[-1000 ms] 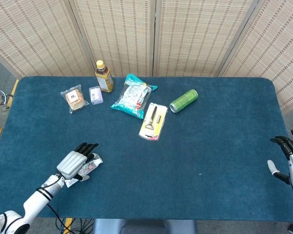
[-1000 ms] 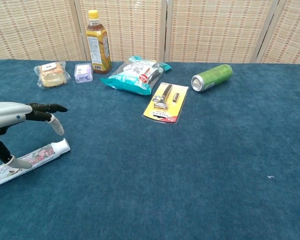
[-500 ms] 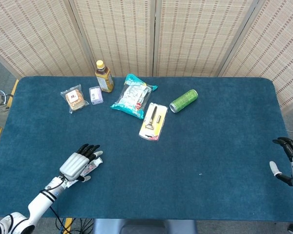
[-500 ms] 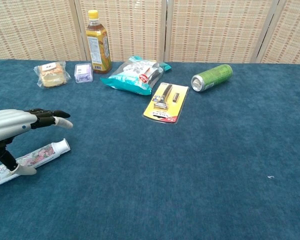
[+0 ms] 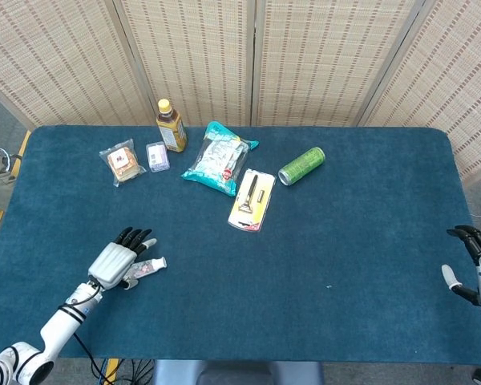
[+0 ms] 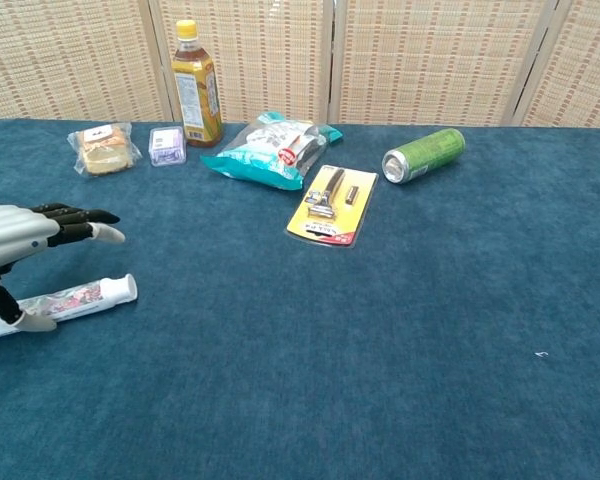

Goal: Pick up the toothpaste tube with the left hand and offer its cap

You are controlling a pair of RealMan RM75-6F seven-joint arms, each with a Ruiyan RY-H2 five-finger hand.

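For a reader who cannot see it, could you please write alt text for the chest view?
The robot's left hand hovers with fingers spread over a toothpaste tube lying flat on a blue table. Farther back lie a bottle, snack packets, a packaged razor and a green can.

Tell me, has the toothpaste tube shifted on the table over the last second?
Yes. The toothpaste tube has swung flatter under the left robot hand. In the chest view its cap end now points more sideways, away from the razor pack.
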